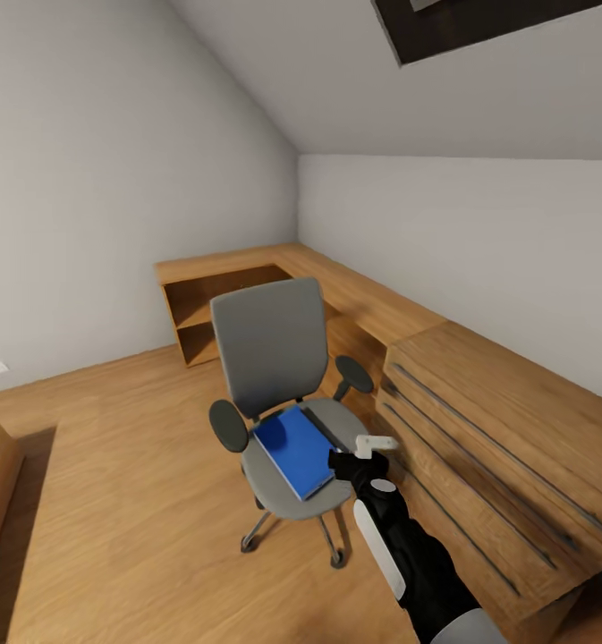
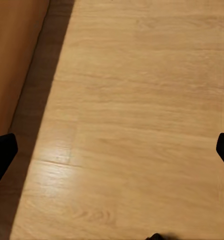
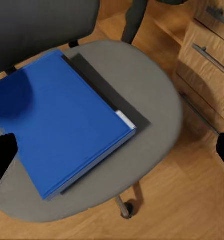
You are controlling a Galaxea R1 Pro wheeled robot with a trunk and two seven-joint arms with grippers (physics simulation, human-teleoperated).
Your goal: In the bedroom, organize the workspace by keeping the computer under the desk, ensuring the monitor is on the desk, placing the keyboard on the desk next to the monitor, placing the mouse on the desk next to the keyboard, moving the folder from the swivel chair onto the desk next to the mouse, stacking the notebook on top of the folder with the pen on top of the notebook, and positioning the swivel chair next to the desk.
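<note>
The bright blue flat folder (image 3: 59,127) lies on the grey upholstered swivel chair (image 1: 278,353) seat. The right gripper (image 1: 359,458) hovers beside it, jaws spread; nudging the castered chair could roll it away.

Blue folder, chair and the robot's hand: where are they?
Folder (image 3: 62,125): right wrist view, middle of its cover.
Swivel chair (image 1: 272,344): head view, its backrest.
Right gripper (image 1: 365,452): head view, between its fingertips.

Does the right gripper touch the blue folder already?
Apart. In the right wrist view both fingertips sit wide at the edges, the folder lying flat on the swivel chair beyond them.
</note>
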